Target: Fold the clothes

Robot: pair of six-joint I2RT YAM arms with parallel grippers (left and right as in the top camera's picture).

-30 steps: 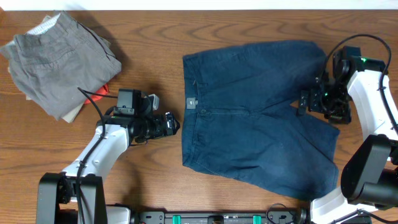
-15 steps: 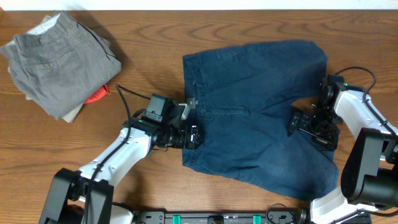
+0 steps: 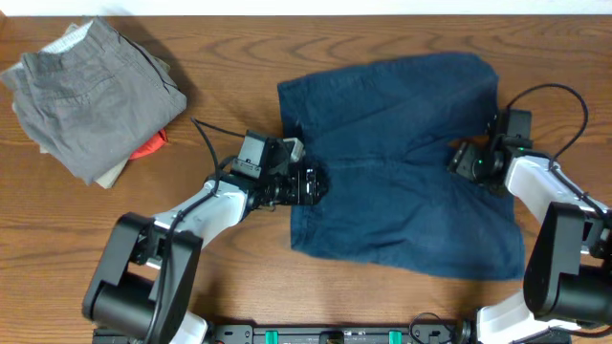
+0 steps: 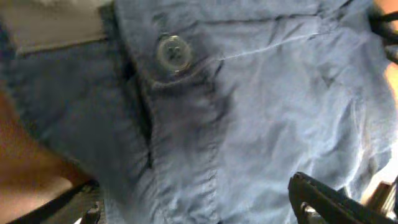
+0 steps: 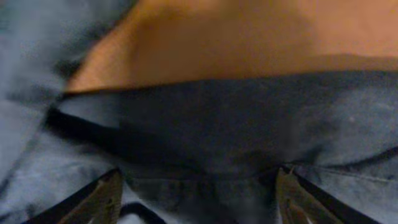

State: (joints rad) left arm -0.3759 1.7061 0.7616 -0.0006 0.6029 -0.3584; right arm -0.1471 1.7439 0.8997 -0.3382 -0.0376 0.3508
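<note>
Overhead, task item: one pair of navy shorts [image 3: 402, 191] is lying spread out on the right half of the table [image 3: 239, 57], with the waistband [image 3: 285, 124] facing left and the two legs pointing right.
Overhead, other clothes: one folded pair of grey shorts [image 3: 91, 96] is sitting at the far left corner, well apart from the navy pair. One orange garment [image 3: 148, 146] is peeking out from under its edge.
Overhead, arms: two are reaching in. The left gripper [image 3: 311, 184] is sitting on the waistband edge, and the right gripper [image 3: 462, 160] is sitting where the two legs meet.
Left wrist, only here: one button [image 4: 172, 51] is showing on the blue cloth, which is filling nearly the whole view in wrinkles. One dark finger [image 4: 329, 200] is showing at the lower right.
Left wrist, grip: this gripper is released.
Right wrist, only here: two fingers [image 5: 102, 198] are standing wide apart, released, with one dark hem [image 5: 205, 168] running across between them and bare wood lying beyond it.
</note>
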